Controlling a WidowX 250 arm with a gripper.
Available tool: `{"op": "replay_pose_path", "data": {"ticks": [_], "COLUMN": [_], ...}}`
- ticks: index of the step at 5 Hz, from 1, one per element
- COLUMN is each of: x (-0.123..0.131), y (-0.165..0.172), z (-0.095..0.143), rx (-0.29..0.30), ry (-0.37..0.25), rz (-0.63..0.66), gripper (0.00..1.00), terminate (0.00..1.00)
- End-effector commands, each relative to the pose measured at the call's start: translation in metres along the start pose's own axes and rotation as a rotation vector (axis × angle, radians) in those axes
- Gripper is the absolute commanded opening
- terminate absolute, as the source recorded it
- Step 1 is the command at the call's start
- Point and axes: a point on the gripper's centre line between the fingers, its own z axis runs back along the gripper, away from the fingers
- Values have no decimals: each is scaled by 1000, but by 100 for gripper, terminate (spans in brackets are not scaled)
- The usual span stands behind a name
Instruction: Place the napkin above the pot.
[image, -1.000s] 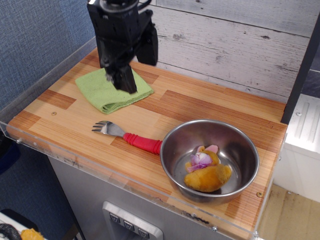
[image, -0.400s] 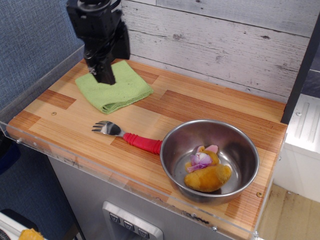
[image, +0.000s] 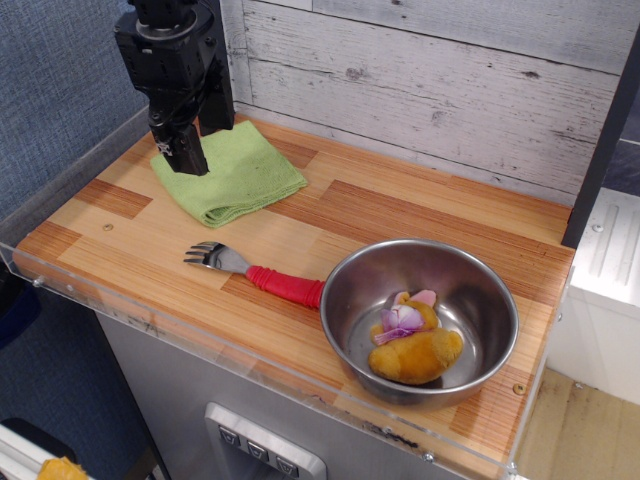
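Napkin (image: 232, 174) flat at back-left, fingers (image: 187, 155) over its left edge, open/closed unclear; pot (image: 420, 318) front-right.

Bright, even, sharp lighting; soft glare inside the pot (image: 470, 290), faint shadows on the wooden counter (image: 400, 215).

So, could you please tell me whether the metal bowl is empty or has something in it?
Not empty. The bowl stands upright with a small yellow-orange stuffed toy lying on its bottom, toward the near side.
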Motion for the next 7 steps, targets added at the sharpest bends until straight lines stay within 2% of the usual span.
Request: {"op": "replay_pose_path", "data": {"ticks": [1,3,5,6,7], "x": [10,12,6,3,-11], "y": [-16,-20,-19,-20,-24], "z": [-13,-29,-44,-49,-44], "rx": [-12,-6,25,34,25], "ry": [-13,-18,-31,-27,-11], "rz": [5,2,-15,-19,-48], "gripper": [100,100,100,100,100], "terminate": [0,0,0,0,0]}}
